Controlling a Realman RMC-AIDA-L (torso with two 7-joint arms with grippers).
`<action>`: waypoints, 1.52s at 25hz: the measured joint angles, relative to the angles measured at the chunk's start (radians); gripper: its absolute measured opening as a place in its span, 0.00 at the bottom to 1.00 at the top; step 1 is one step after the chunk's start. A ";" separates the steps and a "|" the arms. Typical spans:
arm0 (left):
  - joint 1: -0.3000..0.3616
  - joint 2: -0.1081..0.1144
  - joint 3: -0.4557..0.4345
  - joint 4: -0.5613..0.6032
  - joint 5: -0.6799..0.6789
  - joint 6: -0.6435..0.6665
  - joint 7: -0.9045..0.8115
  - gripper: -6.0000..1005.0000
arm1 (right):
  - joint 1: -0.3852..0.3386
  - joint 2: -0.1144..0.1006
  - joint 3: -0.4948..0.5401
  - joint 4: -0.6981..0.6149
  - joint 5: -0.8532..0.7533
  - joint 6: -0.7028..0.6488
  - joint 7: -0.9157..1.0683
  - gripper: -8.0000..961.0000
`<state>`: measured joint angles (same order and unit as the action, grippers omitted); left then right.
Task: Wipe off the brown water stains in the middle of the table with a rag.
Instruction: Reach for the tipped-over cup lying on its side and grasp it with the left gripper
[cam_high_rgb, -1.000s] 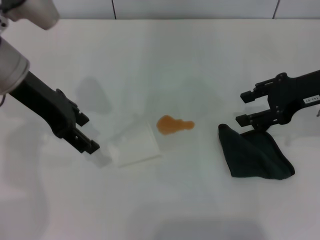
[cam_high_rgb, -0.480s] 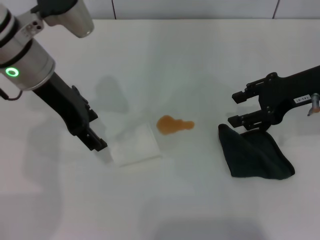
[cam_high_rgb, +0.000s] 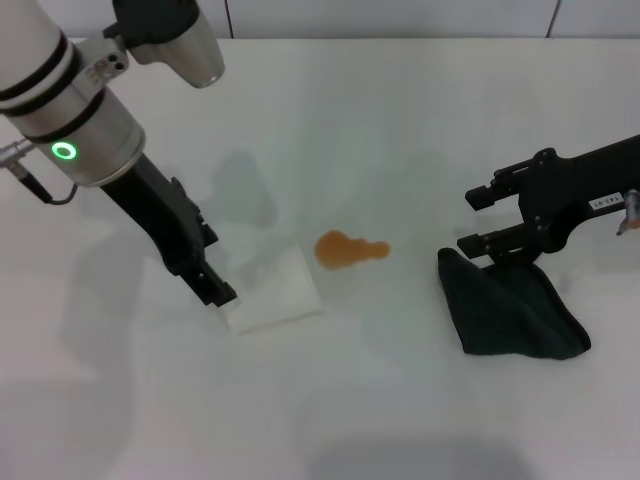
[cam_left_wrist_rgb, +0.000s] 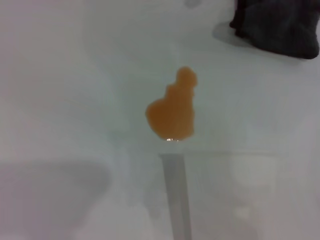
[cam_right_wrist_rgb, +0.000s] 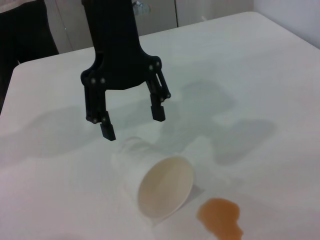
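The brown water stain (cam_high_rgb: 350, 250) lies in the middle of the white table (cam_high_rgb: 400, 120); it also shows in the left wrist view (cam_left_wrist_rgb: 172, 107) and the right wrist view (cam_right_wrist_rgb: 220, 216). The dark green-black rag (cam_high_rgb: 510, 305) lies crumpled to the stain's right, and in the left wrist view (cam_left_wrist_rgb: 280, 22). My right gripper (cam_high_rgb: 468, 219) is open and empty, just above the rag's upper left corner. My left gripper (cam_high_rgb: 218, 292) is open at the closed end of a tipped white paper cup (cam_high_rgb: 272, 290); the right wrist view shows the left gripper (cam_right_wrist_rgb: 132, 122) spread just over the cup (cam_right_wrist_rgb: 160, 187).
The cup lies on its side with its mouth toward the stain, close to it. A tiled wall (cam_high_rgb: 400, 15) runs behind the table's far edge.
My left arm has swung right and its gripper has come to the cup's closed end. My right gripper shifted slightly left over the rag's corner, then held.
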<state>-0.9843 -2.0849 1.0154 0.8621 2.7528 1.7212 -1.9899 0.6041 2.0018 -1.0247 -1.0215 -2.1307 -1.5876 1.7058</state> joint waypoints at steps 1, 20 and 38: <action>0.001 0.000 0.012 -0.003 -0.013 -0.007 -0.001 0.86 | 0.001 0.000 0.000 0.000 0.000 -0.001 0.000 0.67; -0.006 -0.003 0.163 -0.084 -0.131 -0.118 -0.007 0.86 | 0.007 0.005 -0.022 0.000 0.000 0.003 0.004 0.68; 0.002 -0.004 0.282 -0.207 -0.203 -0.265 -0.004 0.86 | 0.008 0.008 -0.048 0.000 0.004 0.004 0.004 0.67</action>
<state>-0.9826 -2.0888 1.2972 0.6555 2.5501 1.4567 -1.9943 0.6124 2.0096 -1.0729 -1.0216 -2.1269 -1.5833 1.7096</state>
